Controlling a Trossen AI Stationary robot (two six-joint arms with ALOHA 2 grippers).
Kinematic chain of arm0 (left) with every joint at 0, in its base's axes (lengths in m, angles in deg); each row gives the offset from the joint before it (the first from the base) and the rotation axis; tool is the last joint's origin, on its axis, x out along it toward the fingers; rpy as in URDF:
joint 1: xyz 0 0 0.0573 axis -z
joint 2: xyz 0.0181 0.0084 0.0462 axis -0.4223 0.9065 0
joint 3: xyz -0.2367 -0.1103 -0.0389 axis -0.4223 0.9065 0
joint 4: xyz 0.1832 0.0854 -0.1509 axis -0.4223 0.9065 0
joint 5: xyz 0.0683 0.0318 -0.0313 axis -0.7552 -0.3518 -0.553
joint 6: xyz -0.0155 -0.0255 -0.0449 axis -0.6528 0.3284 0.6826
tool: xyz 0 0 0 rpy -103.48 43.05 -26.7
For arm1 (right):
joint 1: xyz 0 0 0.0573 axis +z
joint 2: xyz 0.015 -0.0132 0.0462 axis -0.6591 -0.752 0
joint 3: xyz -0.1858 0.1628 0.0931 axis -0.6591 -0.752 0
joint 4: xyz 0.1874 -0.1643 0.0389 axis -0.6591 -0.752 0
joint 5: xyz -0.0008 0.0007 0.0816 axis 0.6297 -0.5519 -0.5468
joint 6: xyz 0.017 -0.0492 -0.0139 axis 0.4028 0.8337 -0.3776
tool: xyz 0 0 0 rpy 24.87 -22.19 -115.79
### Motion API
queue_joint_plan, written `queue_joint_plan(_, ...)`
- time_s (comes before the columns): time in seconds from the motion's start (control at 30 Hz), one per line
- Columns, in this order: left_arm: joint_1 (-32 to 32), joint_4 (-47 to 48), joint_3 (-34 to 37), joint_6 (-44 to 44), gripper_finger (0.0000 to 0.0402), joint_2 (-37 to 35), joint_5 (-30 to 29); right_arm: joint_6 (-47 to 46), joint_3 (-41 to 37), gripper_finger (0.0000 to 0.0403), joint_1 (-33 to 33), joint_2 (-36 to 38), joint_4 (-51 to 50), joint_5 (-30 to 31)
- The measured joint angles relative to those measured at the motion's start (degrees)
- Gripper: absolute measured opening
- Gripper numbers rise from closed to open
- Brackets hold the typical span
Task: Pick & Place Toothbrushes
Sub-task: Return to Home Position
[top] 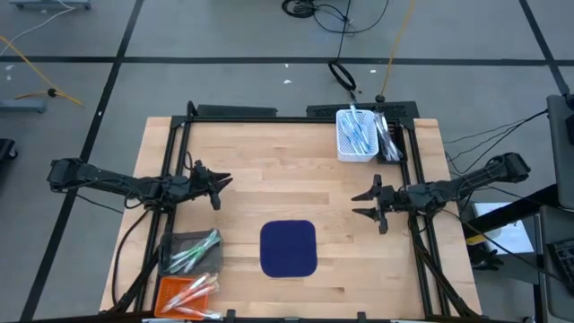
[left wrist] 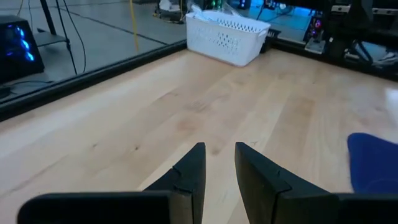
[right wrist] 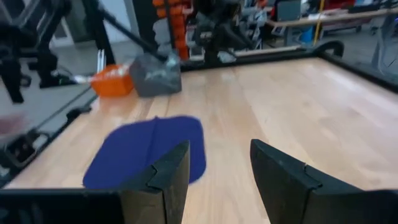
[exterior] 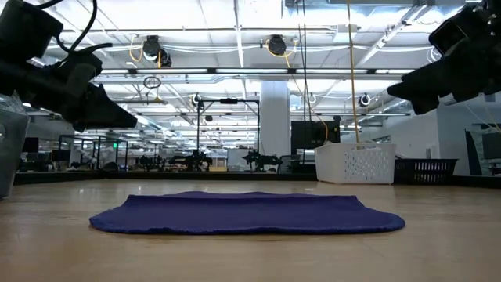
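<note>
While jaws agape, toothbrushes in bins.

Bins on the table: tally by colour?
white bin: 1
black bin: 1
grey bin: 1
orange bin: 1
Total: 4
</note>
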Motion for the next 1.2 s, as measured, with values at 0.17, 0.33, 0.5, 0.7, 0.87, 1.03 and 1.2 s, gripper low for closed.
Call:
queue_joint_plan(0.17,0.0,-0.8,0.0,-0.5,0.0085,0.0,0.0,0.0,-2.2,0.0160,-2.7,4.7,1.6,0.0)
queue_joint_plan(0.33,0.0,-0.8,0.0,-0.4,0.0085,0.0,0.0,0.1,-2.1,0.0160,-6.4,10.3,0.3,0.1)
queue_joint_plan(0.5,0.0,-0.8,-0.1,-0.4,0.0085,0.0,0.0,0.2,-2.2,0.0160,-12.4,16.4,0.2,0.1)
queue_joint_plan(0.7,0.0,-0.8,-0.1,-0.4,0.0085,0.0,0.0,0.0,-2.2,0.0160,-18.6,23.1,0.3,0.3)
queue_joint_plan(0.87,0.0,-0.8,-0.1,-0.4,0.0085,0.0,0.0,0.4,-2.2,0.0160,-21.3,23.8,2.5,0.2)
queue_joint_plan(1.03,0.0,-0.8,-0.1,-0.4,0.0085,0.0,0.0,-0.1,-2.2,0.0160,-22.7,23.8,-2.8,0.1)
queue_joint_plan(1.2,0.0,-0.8,-0.1,-0.4,0.0085,0.0,0.0,0.1,-2.2,0.0162,-24.1,23.7,-7.9,0.1)
